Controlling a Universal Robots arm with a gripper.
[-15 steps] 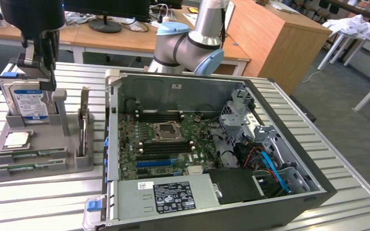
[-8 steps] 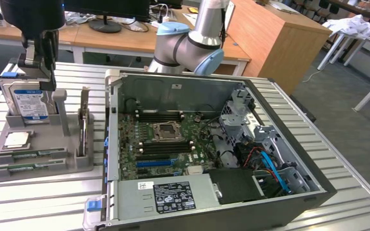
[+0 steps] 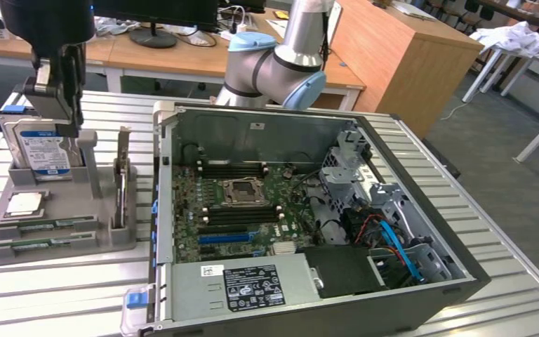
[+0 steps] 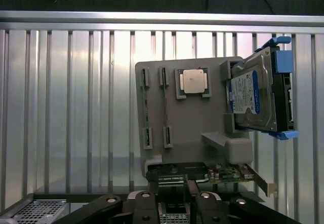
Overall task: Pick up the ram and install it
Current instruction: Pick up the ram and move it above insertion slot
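Currently tool spread, holding nothing — ram lies in gray tray slot, well apart.

**Labels everywhere, none of it readable**

Hard drive at 9 o'clock from the case has a blue-white label. The power supply at 6 o'clock inside has a black one with white print, and the ram a tiny white one. Can't make out a single word, honestly.

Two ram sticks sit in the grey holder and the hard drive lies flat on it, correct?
Not quite: the hard drive stands upright on edge in the grey holder, as the exterior view shows. The two ram sticks do sit in it.
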